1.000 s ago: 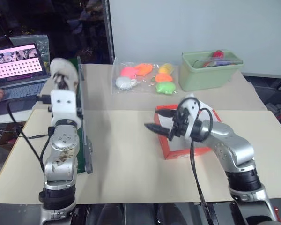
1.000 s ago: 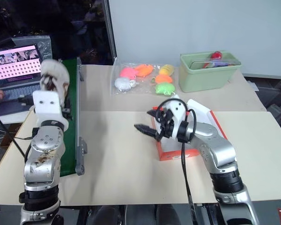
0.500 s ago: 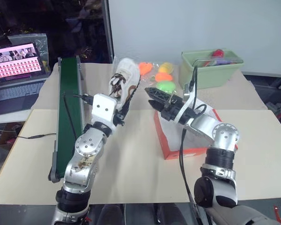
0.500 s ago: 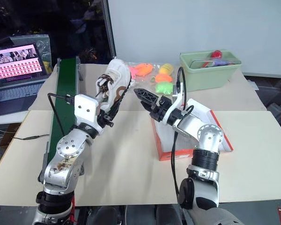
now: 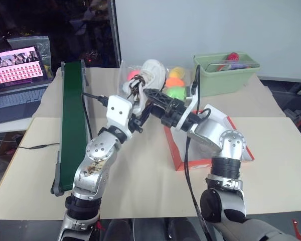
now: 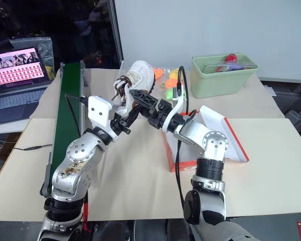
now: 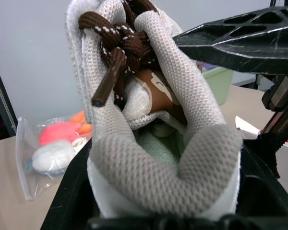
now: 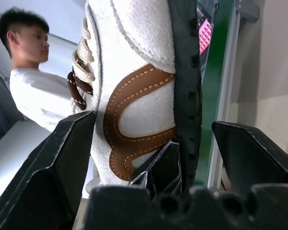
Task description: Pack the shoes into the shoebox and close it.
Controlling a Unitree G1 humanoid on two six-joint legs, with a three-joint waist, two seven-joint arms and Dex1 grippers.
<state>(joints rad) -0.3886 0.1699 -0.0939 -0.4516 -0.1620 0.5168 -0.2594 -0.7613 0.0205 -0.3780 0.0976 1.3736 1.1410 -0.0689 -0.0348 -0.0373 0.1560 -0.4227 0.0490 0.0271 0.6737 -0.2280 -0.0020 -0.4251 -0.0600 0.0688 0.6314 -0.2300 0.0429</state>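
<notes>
One whitish-grey shoe (image 5: 150,74) with brown laces is held up over the middle of the table, my left gripper (image 5: 138,111) shut on its heel end. The left wrist view looks into the shoe's opening (image 7: 153,110). My right gripper (image 6: 138,98) is open and reaches in from the right, its fingers (image 8: 53,167) on either side of the shoe's side (image 8: 144,96). I cannot tell whether they touch it. The orange-red shoebox (image 6: 173,161) stands open below my right arm, with its white-lined lid (image 6: 221,131) tilted back to the right.
A green conveyor belt (image 5: 72,115) runs along the left side, with a laptop (image 5: 17,65) beyond it. At the back lie a clear bag of coloured toys (image 5: 174,83) and a pale green bin (image 5: 226,73). A person in a white top (image 8: 31,91) stands beyond the table.
My left arm has swung the shoe from the left side to the middle of the table. My right gripper has risen, rolled and come around the shoe.
</notes>
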